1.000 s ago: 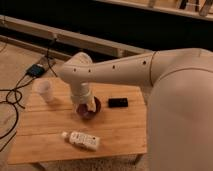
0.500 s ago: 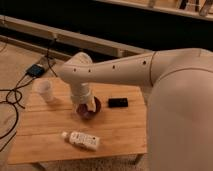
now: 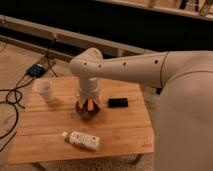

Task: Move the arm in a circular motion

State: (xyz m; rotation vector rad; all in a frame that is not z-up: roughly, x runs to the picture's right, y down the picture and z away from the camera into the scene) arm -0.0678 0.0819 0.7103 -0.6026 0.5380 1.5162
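Arm [image 3: 130, 65]: huge, glossy, cream-white, in thick rounded tube segments with small dark holes; stretched in from past the table's [image 3: 50, 125] right end, bent at a rounded joint above the table's middle, then straight down toward the top.
Pincer [image 3: 89, 99]: at the arm's narrow end, over the middle of the table, right above a dark round dish [image 3: 89, 114]; touching it or clear of it, impossible to say.
Pincer state: partly open; an orange patch [image 3: 90, 105] there, nature unclear.
Handling: likely heavy and thoroughly stiff, smooth-shelled and slippery to the touch; no soft or fragile part in sight.
Hold: none needed, judging by the task; a sweep driven from the arm's own joints, not a grasp of anything on the table.
On the table: white cup [image 3: 45, 91] upright near the left rear; small black block [image 3: 118, 102] just right of the middle; white bottle [image 3: 82, 141] lying on its side near the front edge.
Beside the table: dark cables [image 3: 12, 97] on the floor off the left end.
Risk: with the pincer's height above the table unclear, a knock to dish or block on a wide circle can't be ruled out; whether a lift is needed first, impossible to say.
Writing: no brand or word readable anywhere; dark marks on the bottle's label, not decipherable.
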